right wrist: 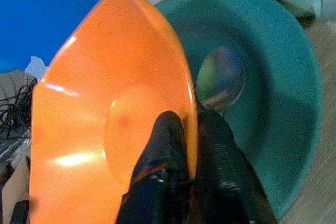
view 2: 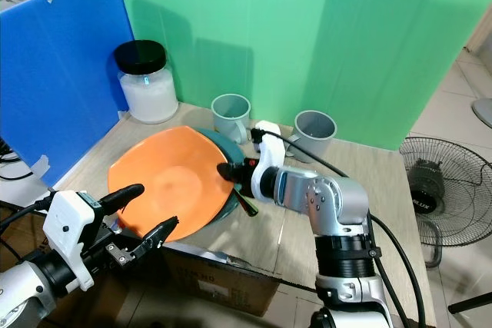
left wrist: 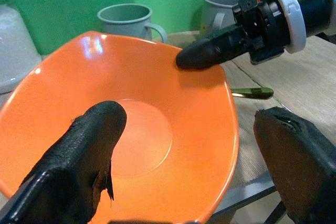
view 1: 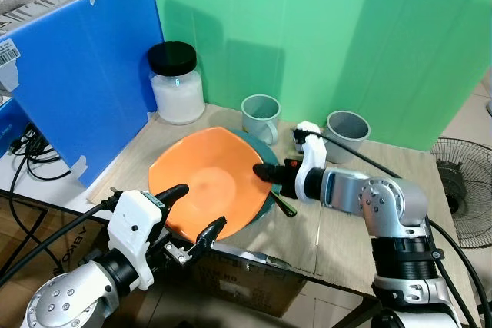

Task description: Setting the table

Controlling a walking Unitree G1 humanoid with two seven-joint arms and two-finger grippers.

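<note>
Left eye view: the orange plate [view 1: 207, 182] lies tilted over a teal plate [view 1: 261, 151] on the wooden table [view 1: 369, 190]. The right gripper [view 1: 265, 172] pinches the orange plate's right rim. The left gripper [view 1: 196, 211] hangs with fingers spread at the plate's near edge, touching nothing.

Right eye view: 2 grey cups [view 2: 231, 115] stand behind the plates, a white jar [view 2: 144, 82] to their left.

Left wrist view: a gold handle [left wrist: 252, 93] juts out over the table beside the orange plate.

Right wrist view: both fingers [right wrist: 163, 150] clamp the orange rim; a spoon [right wrist: 220, 77] rests in the teal plate.
</note>
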